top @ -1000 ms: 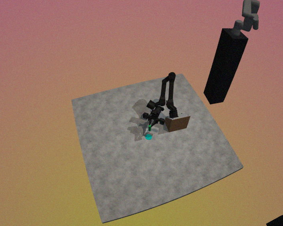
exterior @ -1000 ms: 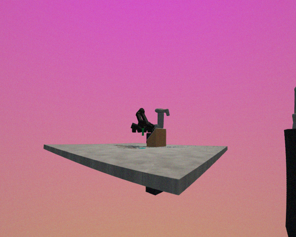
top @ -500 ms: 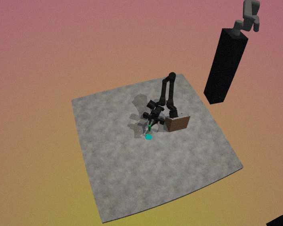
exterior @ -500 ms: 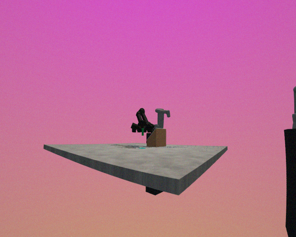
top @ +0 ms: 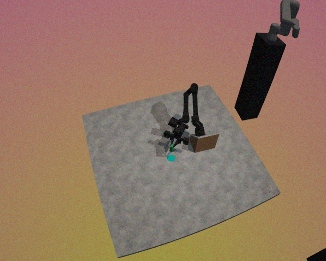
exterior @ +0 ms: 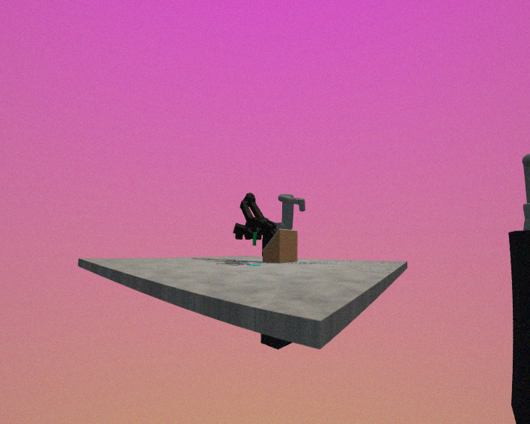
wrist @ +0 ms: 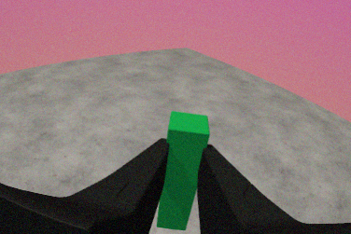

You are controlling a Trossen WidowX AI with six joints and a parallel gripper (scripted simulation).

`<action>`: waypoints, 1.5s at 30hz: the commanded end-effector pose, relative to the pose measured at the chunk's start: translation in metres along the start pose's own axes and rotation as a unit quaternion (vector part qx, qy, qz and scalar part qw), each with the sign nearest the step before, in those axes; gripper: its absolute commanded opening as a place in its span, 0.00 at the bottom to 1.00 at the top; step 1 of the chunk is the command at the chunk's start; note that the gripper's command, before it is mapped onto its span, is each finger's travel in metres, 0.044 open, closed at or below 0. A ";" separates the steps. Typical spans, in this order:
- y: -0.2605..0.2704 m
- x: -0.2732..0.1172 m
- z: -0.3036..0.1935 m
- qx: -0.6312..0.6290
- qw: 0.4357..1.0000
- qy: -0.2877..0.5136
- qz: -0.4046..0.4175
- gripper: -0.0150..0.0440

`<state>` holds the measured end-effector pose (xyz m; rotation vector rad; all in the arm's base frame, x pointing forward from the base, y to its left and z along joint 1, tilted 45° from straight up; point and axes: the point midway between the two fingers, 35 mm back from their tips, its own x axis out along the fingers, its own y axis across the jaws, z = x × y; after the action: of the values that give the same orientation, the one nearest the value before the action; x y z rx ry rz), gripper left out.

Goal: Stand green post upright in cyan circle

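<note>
Item: green post [wrist: 182,176], clamped upright in gripper [wrist: 182,188], hung above slab [top: 185,196], at 12 o'clock of cyan circle [top: 171,158]. Risk: lowering off-centre could land it outside and topple it.

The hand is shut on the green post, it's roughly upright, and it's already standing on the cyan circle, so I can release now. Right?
Not quite. The hand is shut on the green post, and it hangs roughly upright, but it is not standing on the cyan circle. The exterior view shows the post held well above the table, its lower end in the air. It still has to come down before release.
</note>
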<state>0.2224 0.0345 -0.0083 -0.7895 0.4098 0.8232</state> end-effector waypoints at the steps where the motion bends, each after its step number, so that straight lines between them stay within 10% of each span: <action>1: -0.001 0.002 -0.009 0.000 1.000 0.001 0.003 0.29; 45: 0.006 0.010 -0.093 0.003 1.000 -0.002 -0.001 0.29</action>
<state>0.2220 -0.0248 -0.0705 -0.7895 0.4057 0.8178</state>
